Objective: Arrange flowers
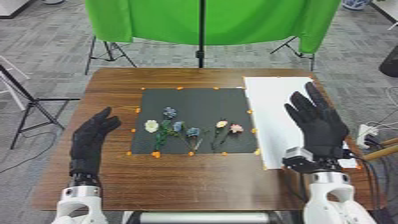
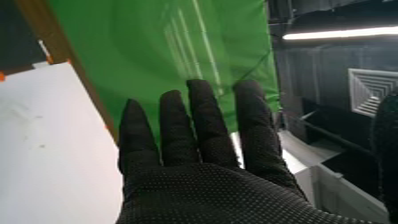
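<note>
brown desk underneath, the flowers lie on the black mat, the released right hand right of it, the relaxed left hand left, so a light, low stem pinch should spare petals.

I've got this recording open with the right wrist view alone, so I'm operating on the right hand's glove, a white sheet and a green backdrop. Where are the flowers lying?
Observer: The flowers lie on the dark mat, as the head view shows.
Operator: Which flower is farthest to the left there?
Observer: The white flower.
Operator: And where is the left hand?
Observer: The left hand is to the left of the mat in the head view.
</note>
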You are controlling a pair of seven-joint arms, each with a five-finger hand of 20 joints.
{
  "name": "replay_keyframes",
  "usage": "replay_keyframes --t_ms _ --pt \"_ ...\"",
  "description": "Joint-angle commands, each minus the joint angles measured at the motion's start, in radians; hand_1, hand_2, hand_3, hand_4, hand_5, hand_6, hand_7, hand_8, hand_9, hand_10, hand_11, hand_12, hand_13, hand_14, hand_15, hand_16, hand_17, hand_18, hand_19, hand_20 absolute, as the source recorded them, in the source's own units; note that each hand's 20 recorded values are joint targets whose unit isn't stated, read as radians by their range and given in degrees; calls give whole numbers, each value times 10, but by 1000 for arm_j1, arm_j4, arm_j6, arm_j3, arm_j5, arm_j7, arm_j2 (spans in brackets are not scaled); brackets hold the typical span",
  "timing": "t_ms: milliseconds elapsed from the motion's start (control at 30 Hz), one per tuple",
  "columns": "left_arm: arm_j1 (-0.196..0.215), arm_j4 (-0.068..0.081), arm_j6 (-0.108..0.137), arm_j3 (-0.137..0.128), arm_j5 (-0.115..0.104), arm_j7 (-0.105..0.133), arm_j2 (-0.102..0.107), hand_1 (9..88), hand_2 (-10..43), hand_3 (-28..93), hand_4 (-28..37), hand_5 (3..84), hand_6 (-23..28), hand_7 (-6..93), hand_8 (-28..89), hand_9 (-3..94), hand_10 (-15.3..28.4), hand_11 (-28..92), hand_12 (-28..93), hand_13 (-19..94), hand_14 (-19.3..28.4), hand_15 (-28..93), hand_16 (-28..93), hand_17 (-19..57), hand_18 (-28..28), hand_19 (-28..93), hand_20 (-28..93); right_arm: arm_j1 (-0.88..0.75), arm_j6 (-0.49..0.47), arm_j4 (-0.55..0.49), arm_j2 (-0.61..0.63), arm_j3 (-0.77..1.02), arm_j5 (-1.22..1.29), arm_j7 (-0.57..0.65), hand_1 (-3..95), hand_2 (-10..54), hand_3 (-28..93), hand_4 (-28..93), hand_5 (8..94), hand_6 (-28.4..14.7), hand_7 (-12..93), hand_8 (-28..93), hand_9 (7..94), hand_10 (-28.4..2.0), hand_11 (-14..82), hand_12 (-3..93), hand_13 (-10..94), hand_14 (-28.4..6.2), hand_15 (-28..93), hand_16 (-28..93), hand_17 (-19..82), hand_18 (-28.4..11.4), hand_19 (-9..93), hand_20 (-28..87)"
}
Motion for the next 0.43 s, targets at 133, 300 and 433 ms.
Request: replay_keyframes --t_ms 133,300,433 --pt "2 20 -24 6 2 -17 -13 240 68 663 -279 459 64 91 -49 457 150 226 135 325 183 351 15 -1 142 157 201 -13 -12 -14 15 18 -21 21 73 -71 804 -176 369 9 97 -79 398 -139 44 140 292 -127 82 146 157 -145 66 258" --pt "4 21 -24 2 4 -7 -11 243 67 661 -277 460 63 92 -49 458 148 228 137 323 183 350 18 -1 142 157 202 -11 -31 -10 17 17 -30 31 74 -71 805 -173 371 9 96 -78 401 -139 44 141 300 -131 87 147 160 -149 70 259" --pt "-14 29 -19 14 -4 -1 -14 243 66 662 -274 459 63 93 -49 459 148 230 138 325 183 352 20 -1 142 156 203 -12 -21 -14 11 28 -29 24 76 -72 805 -172 372 9 97 -77 403 -138 44 141 306 -131 91 148 162 -150 71 258"
